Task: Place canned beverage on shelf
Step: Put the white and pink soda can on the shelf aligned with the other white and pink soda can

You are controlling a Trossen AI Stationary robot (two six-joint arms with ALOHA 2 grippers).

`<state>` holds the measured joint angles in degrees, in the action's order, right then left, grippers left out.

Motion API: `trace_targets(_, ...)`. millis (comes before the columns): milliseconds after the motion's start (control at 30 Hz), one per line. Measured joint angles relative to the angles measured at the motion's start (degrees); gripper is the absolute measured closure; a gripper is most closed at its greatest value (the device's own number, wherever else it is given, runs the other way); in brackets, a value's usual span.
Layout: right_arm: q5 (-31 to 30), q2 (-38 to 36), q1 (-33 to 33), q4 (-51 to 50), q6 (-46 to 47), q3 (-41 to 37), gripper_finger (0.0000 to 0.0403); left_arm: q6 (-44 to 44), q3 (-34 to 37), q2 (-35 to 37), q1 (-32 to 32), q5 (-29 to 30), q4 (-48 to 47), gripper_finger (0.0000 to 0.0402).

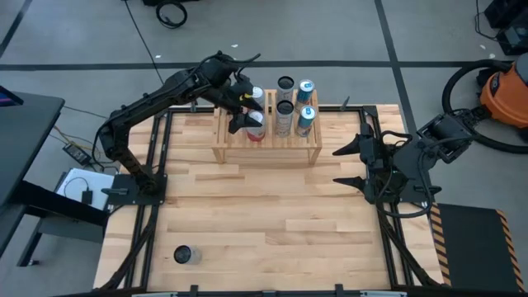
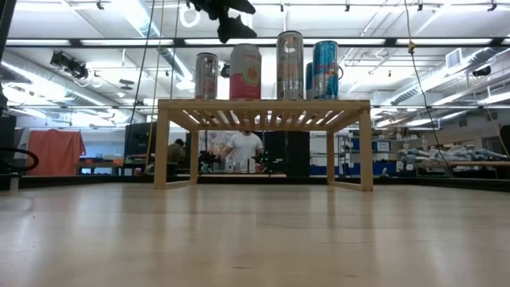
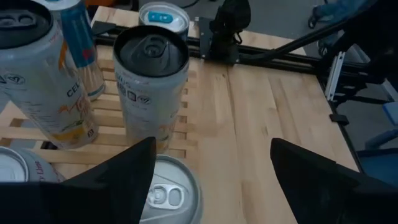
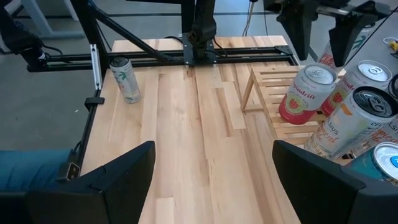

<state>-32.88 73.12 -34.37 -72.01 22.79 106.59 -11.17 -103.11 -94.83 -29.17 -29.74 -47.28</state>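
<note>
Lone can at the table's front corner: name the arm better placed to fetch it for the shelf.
Probably left. The lone can stands on the left arm's side; the left gripper, open above the pink can on the shelf, is free. The right gripper waits open across the table.

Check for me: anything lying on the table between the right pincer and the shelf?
No. In the high view only bare tabletop separates the right pincer, waiting open, from the shelf. The lone can sits far off near the front left.
</note>
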Motion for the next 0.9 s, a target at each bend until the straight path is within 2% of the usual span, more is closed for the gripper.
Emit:
trace_targets(200, 0.0, 0.0, 0.0, -0.32, 0.0, 0.01, 0.0068, 8.01, 0.0, 0.17, 0.16, 0.05, 2.87, 0.0085)
trace_targets(333, 0.0, 0.0, 0.0, -0.34, -0.02, 0.0, 0.0068, 9.3, 0.0, -0.4, 0.36, 1.04, 4.39, 0.0085)
trace_targets(433, 0.02, 0.0, 0.0, -0.43, -0.04, 0.0, 0.0068, 9.56, -0.01, -0.39, 0.48, 1.54, 9.59, 0.0085)
trace_targets(733, 0.0, 0.02, 0.02, -0.44, -2.3, 0.02, 0.0068, 32.43, -0.04, 0.04, 0.4, 0.69, 26.53, 0.0086)
trace_targets(800, -0.03, 0.39, 0.02, 0.03, -3.84, 0.02, 0.0068, 31.12, -0.02, 0.3, -0.1, -2.45, 26.46, 0.0086)
trace_targets(900, 0.06, 1.45, 0.02, 1.12, -5.51, 0.02, 0.0068, 23.89, -0.02, 1.67, 0.45, -4.88, 24.3, 0.0086)
